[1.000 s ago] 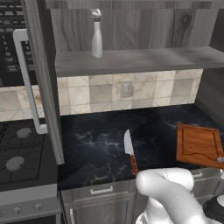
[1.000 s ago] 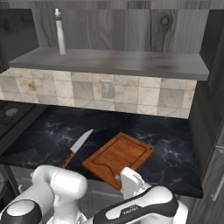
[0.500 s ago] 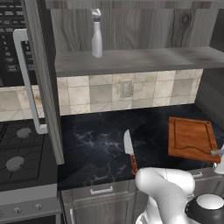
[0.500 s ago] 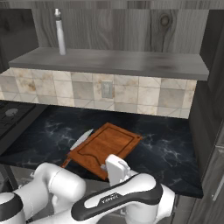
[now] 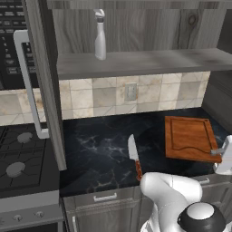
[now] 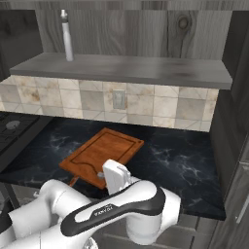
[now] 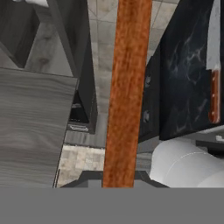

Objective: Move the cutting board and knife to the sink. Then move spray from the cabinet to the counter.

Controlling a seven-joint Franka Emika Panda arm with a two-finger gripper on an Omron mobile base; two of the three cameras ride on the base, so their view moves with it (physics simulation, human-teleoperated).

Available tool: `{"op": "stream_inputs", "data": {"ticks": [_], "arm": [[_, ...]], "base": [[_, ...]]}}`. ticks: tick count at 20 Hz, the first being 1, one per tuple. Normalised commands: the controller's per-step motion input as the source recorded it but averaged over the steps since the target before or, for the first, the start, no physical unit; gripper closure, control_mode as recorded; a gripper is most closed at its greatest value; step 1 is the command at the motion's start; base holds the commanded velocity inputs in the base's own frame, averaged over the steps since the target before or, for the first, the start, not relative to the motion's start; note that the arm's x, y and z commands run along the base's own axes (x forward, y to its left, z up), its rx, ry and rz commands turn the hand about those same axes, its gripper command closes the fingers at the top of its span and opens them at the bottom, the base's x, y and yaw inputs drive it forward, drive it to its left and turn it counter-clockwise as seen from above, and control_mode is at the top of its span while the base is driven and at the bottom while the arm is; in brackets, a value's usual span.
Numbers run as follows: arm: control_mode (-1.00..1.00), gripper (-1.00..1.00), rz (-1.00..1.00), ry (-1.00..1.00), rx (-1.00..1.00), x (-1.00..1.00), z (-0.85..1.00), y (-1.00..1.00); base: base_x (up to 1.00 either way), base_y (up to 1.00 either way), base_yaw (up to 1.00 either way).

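Note:
My gripper [image 5: 219, 152] is shut on the near edge of the cutting board [image 5: 189, 137], a reddish-brown grooved board held slightly above the counter [image 5: 99, 149] at the right. In the right base view the cutting board [image 6: 103, 151] tilts over the counter [image 6: 180, 155] with the gripper [image 6: 105, 173] at its front edge. The hand view shows the board [image 7: 127, 87] edge-on between the fingers. The knife [image 5: 134, 157] lies on the counter left of the board, also the knife [image 7: 213, 83]. The spray [image 5: 99, 35] stands on the open cabinet's shelf [image 5: 149, 61]; spray [image 6: 67, 36]. The sink is out of view.
The cabinet door [image 5: 45, 81] stands open at the left with its white bar handle [image 5: 28, 86]. A stove [image 5: 18, 154] sits left of the counter under a black microwave [image 5: 11, 31]. A tall grey cabinet [image 6: 236, 116] bounds the counter's right end.
The cutting board, gripped at its edge, has risen slightly and travelled left over the counter toward the knife. Knife and spray have stayed put.

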Motion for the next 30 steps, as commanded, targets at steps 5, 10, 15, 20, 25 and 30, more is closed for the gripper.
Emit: {"op": "stream_inputs", "data": {"ticks": [5, 10, 15, 20, 25, 30], "arm": [[-1.0, 1.0, 0.02, -0.01, 0.0, 0.0, 0.05, 0.05], [-1.0, 1.0, 0.0, 0.0, 0.0, 0.0, 0.0, 0.0], [-1.0, 1.0, 0.0, 0.0, 0.0, 0.0, 0.0, 0.0], [1.0, 1.0, 0.0, -0.01, 0.0, -0.01, 0.0, 0.0], [1.0, 1.0, 0.0, 0.0, 0.0, 0.0, 0.0, 0.0], [1.0, 1.0, 0.0, 0.0, 0.0, 0.0, 0.0, 0.0]], "base": [[0.0, 0.0, 0.0], [0.0, 0.0, 0.0], [0.0, 0.0, 0.0], [-0.32, 0.0, 0.0], [-0.56, 0.0, 0.0], [-0.6, 0.0, 0.09]]}}
